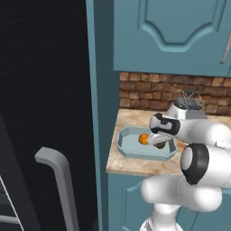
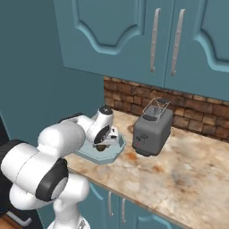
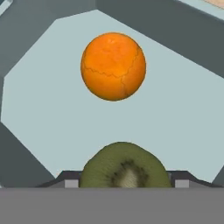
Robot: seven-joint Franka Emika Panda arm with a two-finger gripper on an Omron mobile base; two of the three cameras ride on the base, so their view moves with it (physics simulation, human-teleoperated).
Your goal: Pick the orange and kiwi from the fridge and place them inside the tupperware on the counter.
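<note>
The pale blue-grey tupperware [image 1: 128, 152] sits on the beige counter [image 1: 131, 168] beside the fridge [image 1: 45, 90]. The orange [image 1: 143, 139] lies inside it, seen large in the hand view as the orange [image 3: 113, 65] on the tupperware [image 3: 183, 118] floor. My gripper [image 1: 159, 143] reaches down into the container and is shut on the kiwi [image 1: 159, 145]. In the hand view the kiwi [image 3: 124, 168] sits between the two dark fingertips [image 3: 71, 182], just short of the orange. From the right side the kiwi [image 2: 101, 147] hangs low over the tupperware [image 2: 115, 154].
A grey toaster [image 2: 152, 129] stands on the counter right of the container, against the brick wall [image 2: 192, 112]. Teal upper cabinets [image 2: 134, 40] hang above. The fridge's grey handle [image 1: 56, 169] juts out at lower left. Bare counter [image 2: 188, 179] stretches to the right.
</note>
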